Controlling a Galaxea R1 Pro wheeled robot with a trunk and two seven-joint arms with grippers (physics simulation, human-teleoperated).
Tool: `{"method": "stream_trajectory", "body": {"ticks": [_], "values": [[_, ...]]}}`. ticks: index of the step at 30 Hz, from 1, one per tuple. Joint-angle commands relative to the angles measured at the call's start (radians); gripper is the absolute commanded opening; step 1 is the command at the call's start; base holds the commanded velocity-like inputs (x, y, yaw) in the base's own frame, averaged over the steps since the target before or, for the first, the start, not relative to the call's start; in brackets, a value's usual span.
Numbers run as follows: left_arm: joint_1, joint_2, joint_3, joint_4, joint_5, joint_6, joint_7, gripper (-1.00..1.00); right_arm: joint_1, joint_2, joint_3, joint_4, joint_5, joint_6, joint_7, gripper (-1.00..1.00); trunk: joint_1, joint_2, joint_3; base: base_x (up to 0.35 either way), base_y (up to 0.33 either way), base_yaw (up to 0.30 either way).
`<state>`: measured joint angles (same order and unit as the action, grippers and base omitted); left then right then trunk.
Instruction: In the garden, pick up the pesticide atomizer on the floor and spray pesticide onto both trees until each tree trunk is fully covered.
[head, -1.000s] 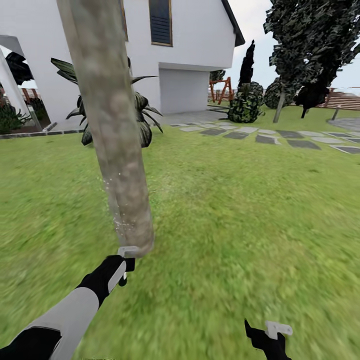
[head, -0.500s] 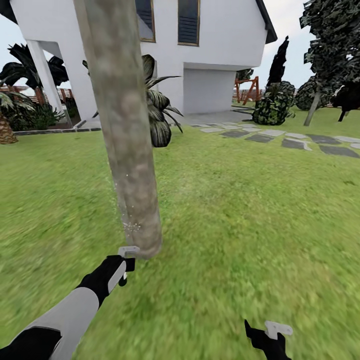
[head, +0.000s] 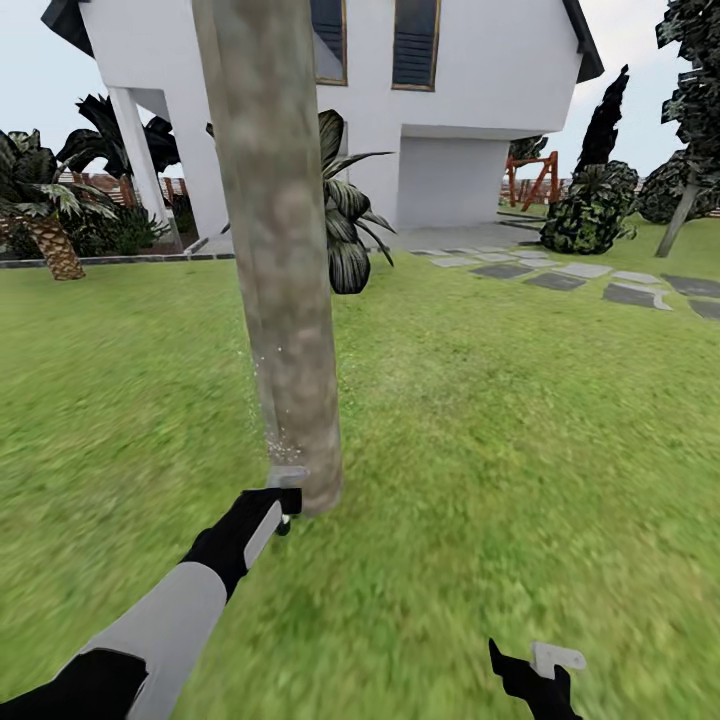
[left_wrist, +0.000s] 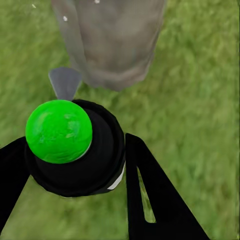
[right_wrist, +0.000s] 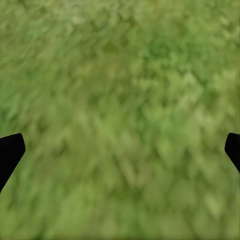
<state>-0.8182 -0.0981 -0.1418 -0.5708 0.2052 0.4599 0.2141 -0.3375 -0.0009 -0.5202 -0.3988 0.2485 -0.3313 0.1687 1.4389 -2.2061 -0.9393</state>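
A thick, pale mottled tree trunk (head: 285, 300) rises from the grass just ahead of me. Fine white pesticide specks (head: 262, 400) dot its lower left edge. My left gripper (head: 286, 492) sits at the trunk's base, shut on the pesticide atomizer (left_wrist: 95, 160), a black bottle with a round green top. In the left wrist view the trunk's foot (left_wrist: 112, 45) stands just beyond the atomizer, held by my left gripper (left_wrist: 75, 147). My right gripper (head: 545, 665) hangs low over the grass (right_wrist: 120, 100); its fingertips (right_wrist: 10, 152) are wide apart and hold nothing. A second pale-trunked tree (head: 684, 215) stands far right.
A white house (head: 450, 150) stands behind the lawn, with a spiky dark plant (head: 345, 235) near the trunk. Grey stepping stones (head: 560, 275) run to the right past a round bush (head: 590, 210). A small palm (head: 50, 240) grows at the left.
The whole view has swung, so house, trunk and stones sit further right in the picture. My left gripper stays at the trunk's base with the atomizer. The right gripper is unchanged.
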Motion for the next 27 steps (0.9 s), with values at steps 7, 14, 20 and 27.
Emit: {"method": "stream_trajectory", "body": {"ticks": [7,14,20,27], "values": [[-0.001,0.075,0.003,-0.08,-0.003,0.109,-0.005,-1.0,0.0,-0.001,0.0,0.001,0.001,0.0,0.0,1.0,0.0,0.0,0.0,0.0,0.0,0.001],[-0.035,0.135,-0.004,-0.085,-0.002,0.127,-0.098,-1.0,0.0,-0.001,0.0,0.003,0.002,0.001,0.0,1.0,0.0,0.0,0.0,0.0,0.0,0.0],[-0.057,0.079,-0.096,-0.159,0.005,0.209,-0.105,-1.0,0.0,-0.001,0.0,0.003,0.002,0.002,0.0,1.0,0.0,0.0,0.0,0.0,0.0,0.0],[-0.058,0.201,-0.07,-0.204,0.022,0.259,-0.16,-1.0,0.0,-0.001,0.0,0.003,0.002,0.002,0.0,1.0,0.0,0.0,0.0,0.0,0.0,0.0]]}}
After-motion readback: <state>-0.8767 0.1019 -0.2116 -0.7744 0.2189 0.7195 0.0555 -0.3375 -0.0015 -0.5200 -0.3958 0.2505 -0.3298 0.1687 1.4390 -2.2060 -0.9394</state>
